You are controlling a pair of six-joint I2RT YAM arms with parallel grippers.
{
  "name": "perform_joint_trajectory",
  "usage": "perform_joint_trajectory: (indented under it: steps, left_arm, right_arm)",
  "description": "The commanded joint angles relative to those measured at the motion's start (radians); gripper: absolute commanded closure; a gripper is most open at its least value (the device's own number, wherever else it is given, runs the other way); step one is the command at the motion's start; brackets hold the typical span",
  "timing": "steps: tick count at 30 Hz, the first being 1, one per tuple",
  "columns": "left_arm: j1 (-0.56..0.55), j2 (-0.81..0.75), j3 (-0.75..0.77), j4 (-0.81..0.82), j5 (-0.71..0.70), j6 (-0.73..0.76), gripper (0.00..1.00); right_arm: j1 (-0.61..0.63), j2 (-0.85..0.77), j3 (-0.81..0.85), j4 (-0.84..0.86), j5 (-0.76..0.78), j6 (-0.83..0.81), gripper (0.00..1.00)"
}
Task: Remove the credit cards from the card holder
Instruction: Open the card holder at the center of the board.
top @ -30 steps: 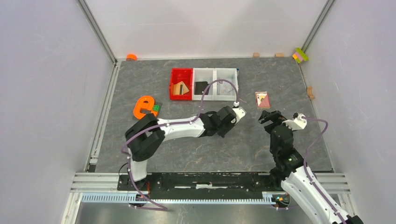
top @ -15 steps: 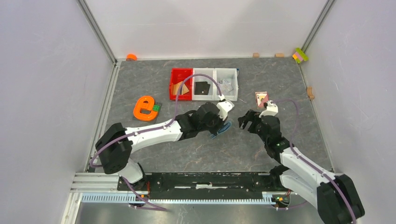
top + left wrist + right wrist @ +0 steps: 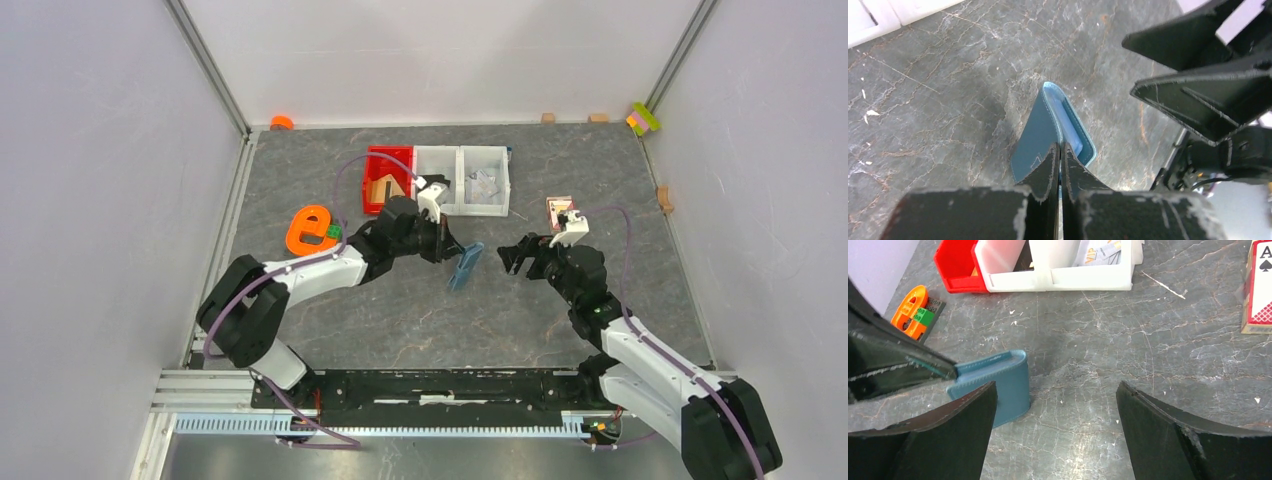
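The card holder (image 3: 1040, 132) is part-open at mid-surface between the 2 arms, with its fold toward the right arm. Its lower edge is at or just above the surface; I cannot tell which. The left claw (image 3: 1058, 160) is pressed together on the rim of 1 flap only. The right claw (image 3: 1055, 425) is spread wide just beside the holder, touching nothing. No credit cards show in its pale inside, so any left may sit deep.

Risks, as I judge them:
- The thin pinch may let the holder swing or slip when the right claw reaches in.
- The wide fingers may catch a flap instead of a card.
- A freed card may fall flat and be hard to lift.

The surface (image 3: 420, 320) is dark grey and veined like stone. It carries a red bin (image 3: 955, 275) and white bins (image 3: 1083, 279) at the far side, a playing-card box (image 3: 1260, 285) and an orange letter (image 3: 308, 230). White walls and aluminium rails enclose it.
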Motion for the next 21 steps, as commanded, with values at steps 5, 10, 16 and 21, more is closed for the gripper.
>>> perform_joint_trajectory:
  steps: [5, 10, 16, 21]
  left_arm:
    - [0.154, 0.106, -0.049, 0.133, 0.126, -0.206, 0.98]
    - [0.165, 0.147, 0.002, 0.008, 0.048, -0.135, 0.98]
    - [0.161, 0.187, 0.060, -0.085, 0.048, -0.076, 0.85]
    - [0.158, 0.179, 0.063, -0.096, 0.049, -0.061, 0.51]
  right_arm:
    - [0.000, 0.028, 0.014, 0.042, -0.038, -0.024, 0.08]
    - [0.001, 0.071, 0.024, 0.065, -0.095, -0.032, 0.09]
    - [0.001, 0.141, 0.036, 0.099, -0.179, -0.033, 0.12]
    - [0.012, 0.205, 0.070, 0.078, -0.204, -0.049, 0.12]
